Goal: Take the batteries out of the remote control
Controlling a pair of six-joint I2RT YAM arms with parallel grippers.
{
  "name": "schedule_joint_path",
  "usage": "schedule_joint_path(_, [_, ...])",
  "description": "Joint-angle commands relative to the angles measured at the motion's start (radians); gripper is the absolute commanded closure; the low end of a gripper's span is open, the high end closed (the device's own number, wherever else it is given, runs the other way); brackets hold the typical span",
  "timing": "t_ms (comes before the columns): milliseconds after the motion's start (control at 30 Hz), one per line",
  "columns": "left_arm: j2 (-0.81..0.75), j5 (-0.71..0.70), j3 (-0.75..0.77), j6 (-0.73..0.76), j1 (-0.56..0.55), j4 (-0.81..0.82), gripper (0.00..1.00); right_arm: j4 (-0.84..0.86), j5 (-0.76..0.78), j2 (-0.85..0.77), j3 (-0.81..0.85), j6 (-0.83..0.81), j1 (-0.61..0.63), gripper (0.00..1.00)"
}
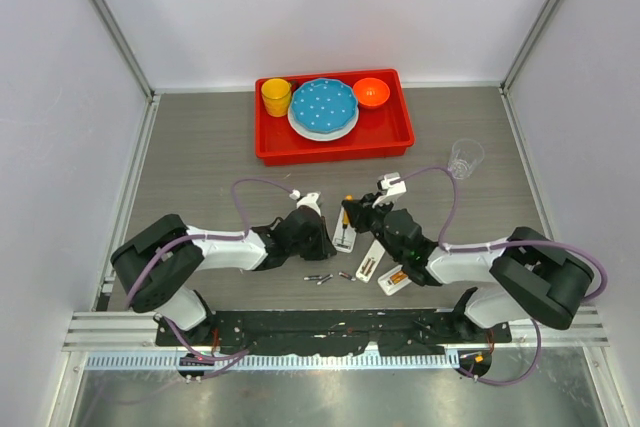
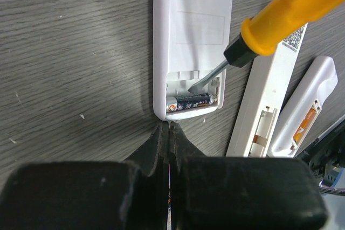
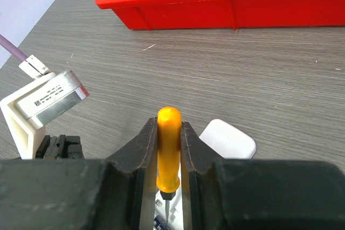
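Screwdriver (image 2: 285,9) tip in open remote (image 2: 191,25) bay, one battery (image 2: 190,101) inside.
Top: loose batteries (image 1: 318,278) on table (image 1: 200,167) beside white remote pieces (image 1: 370,263). Left wrist: left gripper (image 2: 168,133) jaws together at remote's end; dark battery lies across bay, tip just above. Right wrist: right gripper (image 3: 168,127) clamped on orange screwdriver handle.

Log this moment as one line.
left gripper: shut, at remote end | right gripper: shut on screwdriver | tip: in open compartment beside battery | battery: not yet out
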Motion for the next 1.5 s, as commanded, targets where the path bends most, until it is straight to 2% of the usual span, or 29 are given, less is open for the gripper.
schedule_joint_path(0, [0.016,-0.063,-0.025,0.014,0.003,-0.123,1.00,0.092,0.050,0.031,0.043,-0.032,0.013,0.99])
schedule_joint_path(267, [0.038,-0.067,-0.013,0.010,0.008,-0.128,1.00,-0.001,0.015,0.026,0.059,-0.030,0.027,0.99])
schedule_joint_path(533, [0.067,-0.084,0.016,0.003,0.035,-0.151,1.00,-0.168,-0.035,0.000,0.102,0.121,0.024,0.99])
schedule_joint_path(667, [0.096,-0.084,0.039,0.013,0.051,-0.160,1.00,-0.167,-0.080,0.037,0.097,0.220,0.003,0.99])
schedule_joint_path(1000, [0.133,-0.067,0.053,0.019,0.051,-0.155,1.00,-0.006,-0.219,0.177,0.037,0.460,-0.128,0.99])
schedule_joint_path(1167, [0.116,-0.081,0.047,0.029,0.065,-0.177,1.00,-0.044,-0.293,0.169,0.056,0.497,-0.174,0.98])
schedule_joint_path(1467, [0.096,-0.069,0.050,0.057,0.077,-0.184,1.00,-0.109,-0.330,0.150,0.091,0.515,-0.192,0.99])
